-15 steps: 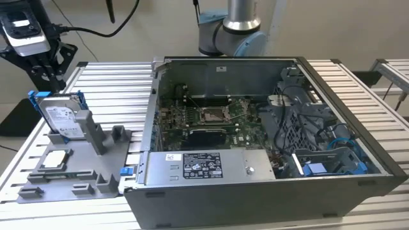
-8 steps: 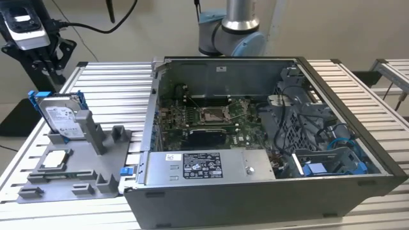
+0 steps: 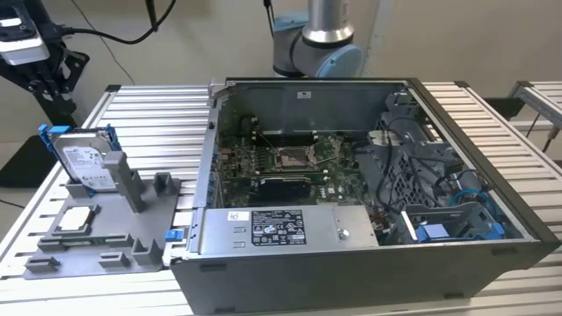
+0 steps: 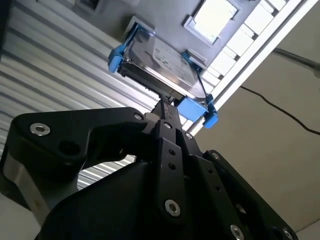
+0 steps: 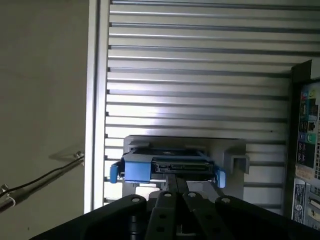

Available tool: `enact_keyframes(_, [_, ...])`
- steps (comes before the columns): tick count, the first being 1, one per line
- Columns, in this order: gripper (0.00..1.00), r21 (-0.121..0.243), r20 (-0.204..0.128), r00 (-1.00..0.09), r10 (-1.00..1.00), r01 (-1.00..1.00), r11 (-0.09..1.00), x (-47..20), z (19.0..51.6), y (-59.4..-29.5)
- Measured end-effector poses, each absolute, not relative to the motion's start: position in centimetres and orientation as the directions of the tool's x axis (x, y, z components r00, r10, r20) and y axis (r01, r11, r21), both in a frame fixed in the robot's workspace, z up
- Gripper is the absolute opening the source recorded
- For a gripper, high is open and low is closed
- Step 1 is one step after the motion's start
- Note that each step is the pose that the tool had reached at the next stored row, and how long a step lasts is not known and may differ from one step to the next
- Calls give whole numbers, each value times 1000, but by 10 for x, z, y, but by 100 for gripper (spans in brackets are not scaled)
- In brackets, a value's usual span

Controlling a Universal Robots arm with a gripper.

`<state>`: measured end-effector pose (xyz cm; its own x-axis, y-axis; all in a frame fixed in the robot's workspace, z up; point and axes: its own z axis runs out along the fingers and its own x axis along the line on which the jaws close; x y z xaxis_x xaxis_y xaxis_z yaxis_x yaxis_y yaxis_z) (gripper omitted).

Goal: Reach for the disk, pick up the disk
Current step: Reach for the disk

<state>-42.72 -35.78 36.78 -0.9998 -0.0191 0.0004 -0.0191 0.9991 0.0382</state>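
The disk (image 3: 83,158) stands upright on its edge in a slot of the grey holder (image 3: 105,253) at the exterior view's left. It is silver with a white label and blue rails. In both wrist views the disk (image 4: 160,60) (image 5: 165,166) lies just beyond my fingertips, still seated in the holder. My gripper (image 4: 167,106) (image 5: 176,180) is shut with nothing in it, its tips lined up with the disk's edge but apart from it. In the exterior view the gripper's black body (image 3: 44,72) hangs at the top left, above the disk.
A small square silver chip (image 3: 75,218) lies flat on the holder in front of the disk. An open computer case (image 3: 351,164) takes up the middle and right of the slatted metal table (image 3: 158,112). The table's edge and a cable (image 5: 40,180) lie just beyond the holder.
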Motion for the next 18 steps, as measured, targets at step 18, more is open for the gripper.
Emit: enact_keyframes(18, [0, 9, 1, -1000, -25, -25, 1000, -455, 365, -357])
